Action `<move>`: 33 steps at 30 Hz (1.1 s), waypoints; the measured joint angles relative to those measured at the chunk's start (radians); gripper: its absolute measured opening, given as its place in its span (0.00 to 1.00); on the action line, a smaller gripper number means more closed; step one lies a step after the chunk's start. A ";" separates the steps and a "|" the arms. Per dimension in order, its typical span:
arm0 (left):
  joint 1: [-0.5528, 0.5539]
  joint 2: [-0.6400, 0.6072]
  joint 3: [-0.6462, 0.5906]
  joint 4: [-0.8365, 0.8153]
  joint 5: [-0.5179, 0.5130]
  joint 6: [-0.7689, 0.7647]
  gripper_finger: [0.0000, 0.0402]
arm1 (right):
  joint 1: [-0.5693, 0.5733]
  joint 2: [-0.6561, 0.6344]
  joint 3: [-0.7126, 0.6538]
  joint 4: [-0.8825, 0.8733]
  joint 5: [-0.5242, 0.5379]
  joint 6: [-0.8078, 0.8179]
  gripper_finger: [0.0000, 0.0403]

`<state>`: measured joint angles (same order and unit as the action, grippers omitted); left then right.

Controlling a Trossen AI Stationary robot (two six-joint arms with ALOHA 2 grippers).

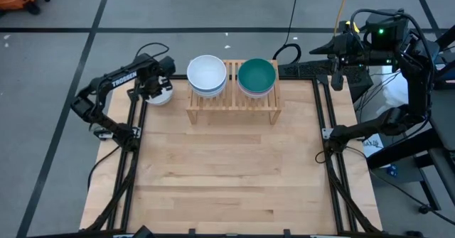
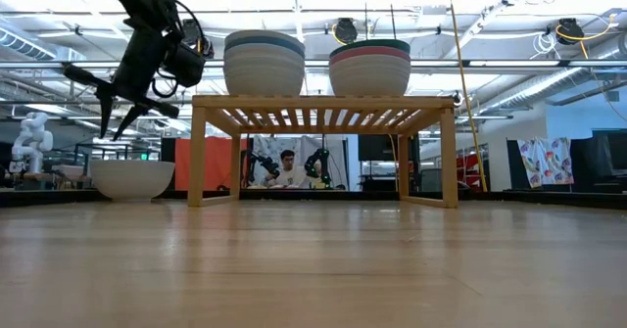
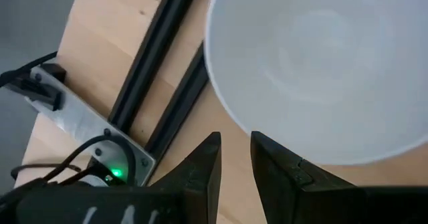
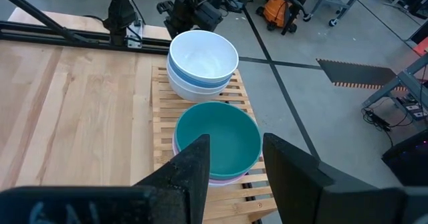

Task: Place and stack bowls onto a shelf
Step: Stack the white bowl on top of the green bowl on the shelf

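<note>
A white bowl [image 1: 163, 96] [image 2: 132, 178] rests on its base on the tabletop, left of the light-wood shelf [image 1: 233, 101] [image 2: 323, 105]. My left gripper [image 2: 118, 127] [image 3: 235, 150] hangs just above this bowl's rim, fingers pointing down, open by a narrow gap and touching nothing. Two stacks of bowls stand on the shelf: one topped by a white bowl [image 1: 207, 73] [image 4: 202, 53] over a blue one, the other topped by a dark green bowl [image 1: 257, 75] [image 4: 218, 138] over a pink one. My right gripper [image 4: 235, 147] [image 1: 320, 51] waits open, raised beyond the table's far right corner.
Black frame rails [image 1: 131, 135] [image 3: 150, 63] run along the table's left and right sides. The wide tabletop in front of the shelf [image 1: 227, 174] is bare wood. A person [image 2: 286, 168] sits in the room beyond the table.
</note>
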<state>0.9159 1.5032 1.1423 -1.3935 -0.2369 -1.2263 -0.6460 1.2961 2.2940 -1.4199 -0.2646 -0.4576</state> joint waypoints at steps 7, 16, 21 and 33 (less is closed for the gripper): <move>0.006 0.000 0.000 0.001 0.000 -0.038 0.22 | 0.000 -0.003 0.000 -0.015 0.000 -0.024 0.33; 0.002 0.000 -0.040 0.014 0.013 -0.071 0.22 | 0.000 -0.025 0.000 -0.014 0.000 -0.034 0.33; 0.002 0.000 -0.073 0.034 0.020 -0.097 0.22 | 0.000 -0.033 0.000 -0.013 0.000 -0.035 0.33; 0.002 0.000 -0.151 0.200 0.070 -0.123 0.22 | 0.000 -0.036 0.000 -0.013 0.000 -0.035 0.33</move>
<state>0.9176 1.5028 0.9909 -1.1939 -0.1664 -1.3491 -0.6460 1.2602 2.2936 -1.4334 -0.2642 -0.4923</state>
